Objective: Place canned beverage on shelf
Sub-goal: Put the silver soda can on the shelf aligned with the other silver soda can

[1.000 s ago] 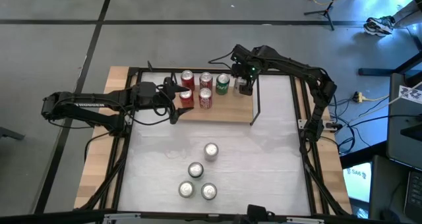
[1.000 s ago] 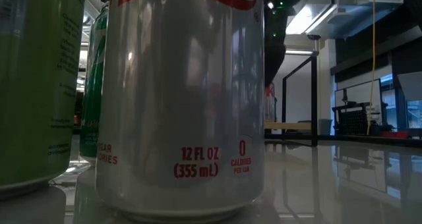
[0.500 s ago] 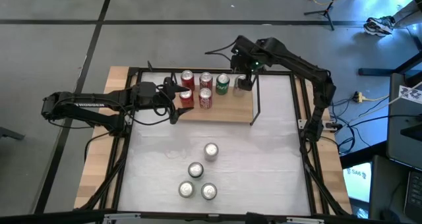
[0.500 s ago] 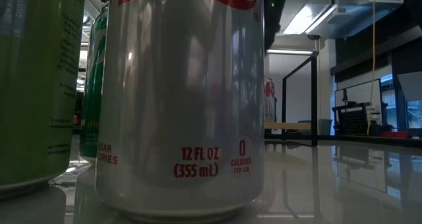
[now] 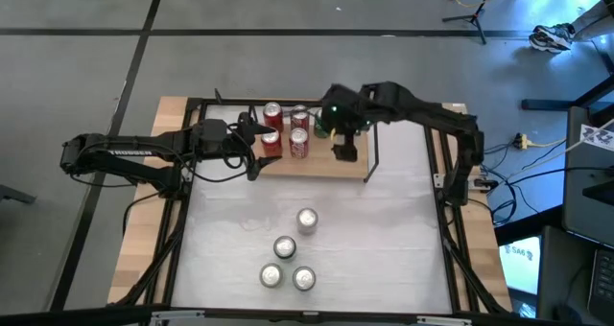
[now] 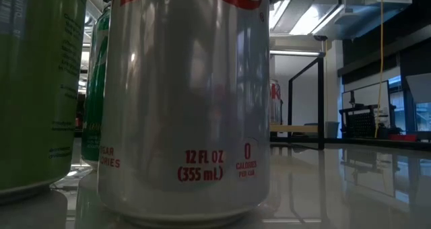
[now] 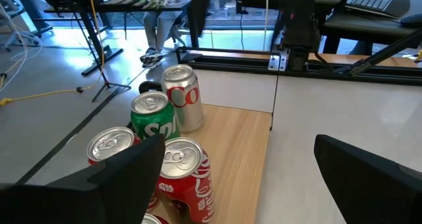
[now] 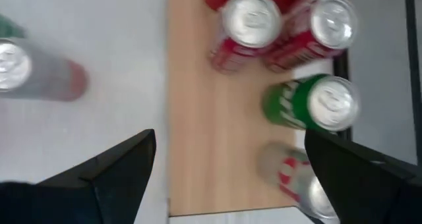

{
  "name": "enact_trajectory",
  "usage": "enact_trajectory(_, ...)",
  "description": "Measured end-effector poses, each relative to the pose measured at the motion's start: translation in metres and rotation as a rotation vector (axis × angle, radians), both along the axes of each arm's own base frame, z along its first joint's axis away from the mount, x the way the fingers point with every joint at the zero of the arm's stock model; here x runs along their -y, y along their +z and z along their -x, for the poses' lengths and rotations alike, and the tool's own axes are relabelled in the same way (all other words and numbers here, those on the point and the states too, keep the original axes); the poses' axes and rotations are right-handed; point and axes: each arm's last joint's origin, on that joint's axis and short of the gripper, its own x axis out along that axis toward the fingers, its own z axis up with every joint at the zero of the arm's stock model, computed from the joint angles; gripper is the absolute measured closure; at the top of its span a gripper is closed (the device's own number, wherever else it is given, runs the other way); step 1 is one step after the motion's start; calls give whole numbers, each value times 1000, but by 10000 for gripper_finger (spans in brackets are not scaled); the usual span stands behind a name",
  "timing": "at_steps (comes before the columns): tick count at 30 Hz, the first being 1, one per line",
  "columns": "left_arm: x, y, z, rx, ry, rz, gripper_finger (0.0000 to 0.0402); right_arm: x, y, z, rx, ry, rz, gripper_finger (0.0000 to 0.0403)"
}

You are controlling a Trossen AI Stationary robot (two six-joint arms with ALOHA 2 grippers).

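White table (image 5: pixel 384 230): right pincer (image 5: pixel 346 151) hangs empty, fingers spread, above the shelf (image 5: pixel 331 162); next, fetch a can (image 5: pixel 306 220).

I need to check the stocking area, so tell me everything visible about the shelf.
The shelf is a low rectangular light-wood board in a thin black wire frame, lying flat at the table's far edge. Upright cans crowd its left part and back: red ones, a green one and a silver one with red lettering. Its front right part is bare wood. The right gripper hovers open above it; the left gripper waits open at its left end.
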Motion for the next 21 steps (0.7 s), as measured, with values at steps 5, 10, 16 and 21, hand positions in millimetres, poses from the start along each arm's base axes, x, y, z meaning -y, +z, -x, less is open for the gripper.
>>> enact_trajectory(5,0,0,0,0,0,0,23,-29,0,-5,3,55,-14,22)
enact_trajectory(10,0,0,0,0,0,1,23,-57,1,-9,21,90,-33,22)
enact_trajectory(16,0,0,0,0,0,1,23,-85,2,-12,66,95,-71,22)
enact_trajectory(21,0,0,0,0,0,2,23,-105,3,-13,85,88,-104,22)
